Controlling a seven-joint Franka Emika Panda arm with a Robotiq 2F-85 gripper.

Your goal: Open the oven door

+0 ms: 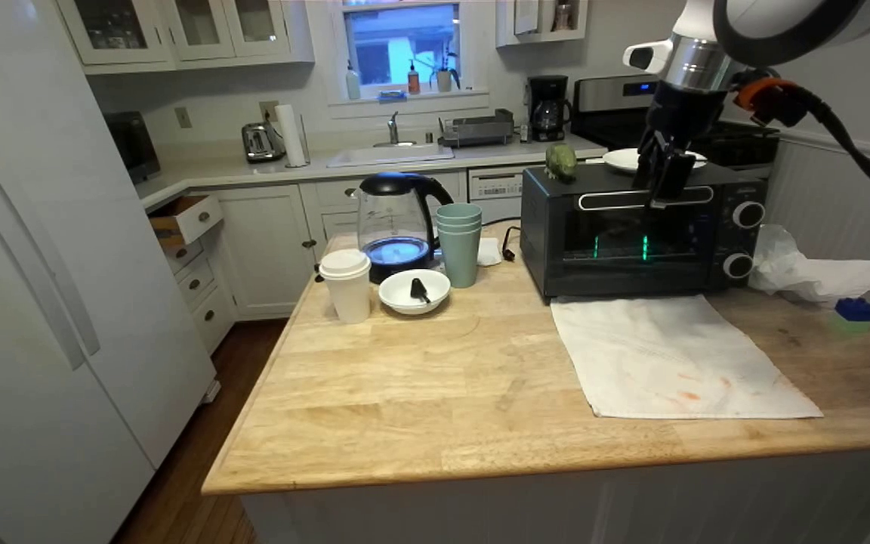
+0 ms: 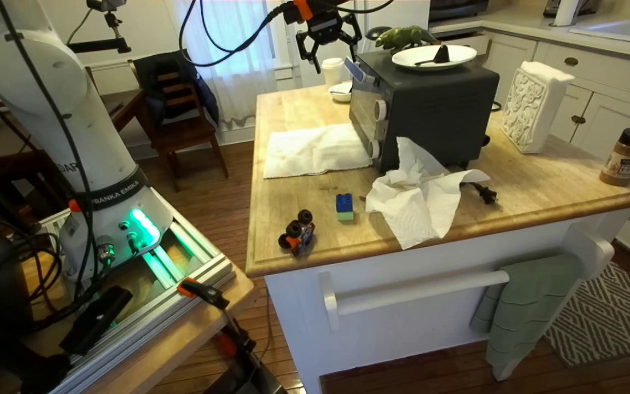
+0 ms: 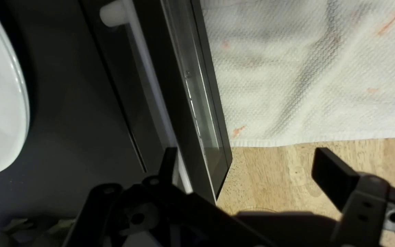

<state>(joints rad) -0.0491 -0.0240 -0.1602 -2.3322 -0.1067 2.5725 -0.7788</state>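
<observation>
The black toaster oven [image 1: 733, 177] stands on the wooden island. Its dark glass door [image 1: 609, 253] is closed in an exterior view. A horizontal bar handle [image 1: 605, 202] runs along the door's top; the bar also shows in the wrist view [image 3: 149, 68]. My gripper [image 1: 660, 198] points down at the handle. It also shows open and empty in an exterior view [image 2: 336, 64]. In the wrist view my open gripper [image 3: 245, 154] has its left finger overlapping the handle bar and its right finger out in front of the door. I cannot tell whether the left finger touches the bar.
A white plate [image 2: 430, 56] and a green dinosaur toy [image 2: 405, 37] sit on the oven. A white cloth [image 1: 684, 363] lies before the door. Crumpled paper [image 2: 419, 205], a blue block [image 2: 344, 202] and a kettle [image 1: 397, 219] stand around it.
</observation>
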